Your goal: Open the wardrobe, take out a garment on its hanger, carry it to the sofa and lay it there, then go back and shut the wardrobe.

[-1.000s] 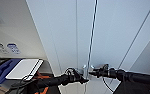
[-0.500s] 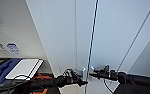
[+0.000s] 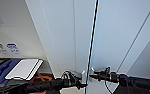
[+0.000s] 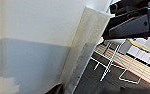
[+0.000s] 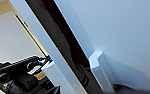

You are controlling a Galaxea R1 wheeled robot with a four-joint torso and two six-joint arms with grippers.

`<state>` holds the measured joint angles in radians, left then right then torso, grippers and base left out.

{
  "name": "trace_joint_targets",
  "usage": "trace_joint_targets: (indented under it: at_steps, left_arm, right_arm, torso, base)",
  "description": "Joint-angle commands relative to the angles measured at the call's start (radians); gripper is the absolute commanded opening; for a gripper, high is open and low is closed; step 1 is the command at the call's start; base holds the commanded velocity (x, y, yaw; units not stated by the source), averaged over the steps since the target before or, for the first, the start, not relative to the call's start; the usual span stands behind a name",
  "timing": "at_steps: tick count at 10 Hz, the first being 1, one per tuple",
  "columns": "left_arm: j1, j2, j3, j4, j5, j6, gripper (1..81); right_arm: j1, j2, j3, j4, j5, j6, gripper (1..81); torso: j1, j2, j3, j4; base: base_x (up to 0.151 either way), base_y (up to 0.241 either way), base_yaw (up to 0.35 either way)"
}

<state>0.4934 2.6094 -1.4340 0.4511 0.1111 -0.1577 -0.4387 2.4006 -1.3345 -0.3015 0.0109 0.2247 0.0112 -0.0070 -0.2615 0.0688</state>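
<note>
The wardrobe [image 3: 73,37] stood close ahead. Since a second ago the dark gap between its doors had widened slightly. The left gripper [image 3: 81,85] and right gripper [image 3: 91,75] were at the handles [image 3: 84,76]; their grip I cannot tell.

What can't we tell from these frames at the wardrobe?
- Inside of the wardrobe: head view gives just a dark slit between the doors.
- Dark thing in the gap, right wrist view: cannot tell what it is.
</note>
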Motion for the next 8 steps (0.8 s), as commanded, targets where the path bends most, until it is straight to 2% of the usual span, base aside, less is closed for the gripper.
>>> trace_joint_targets:
  at_steps: [1, 6, 8]
  left_arm:
    - [-0.094, 0.052, 0.165, 0.015, -0.087, 0.009, 81.1]
    - [-0.036, 0.019, 0.220, 0.037, -0.080, 0.009, 81.1]
    - [-0.029, 0.002, 0.253, 0.037, -0.077, 0.009, 81.1]
  right_arm:
    - [0.036, 0.111, 0.206, -0.019, -0.112, 0.027, 81.1]
    - [-0.005, 0.037, 0.285, -0.060, -0.121, 0.027, 81.1]
    - [-0.030, 0.036, 0.313, -0.110, -0.175, 0.027, 81.1]
  torso:
    - [0.000, 0.000, 0.000, 0.000]
    - [0.000, 0.000, 0.000, 0.000]
    - [0.000, 0.000, 0.000, 0.000]
  base:
    - [0.000, 0.000, 0.000]
    - [0.000, 0.000, 0.000]
    - [0.000, 0.000, 0.000]
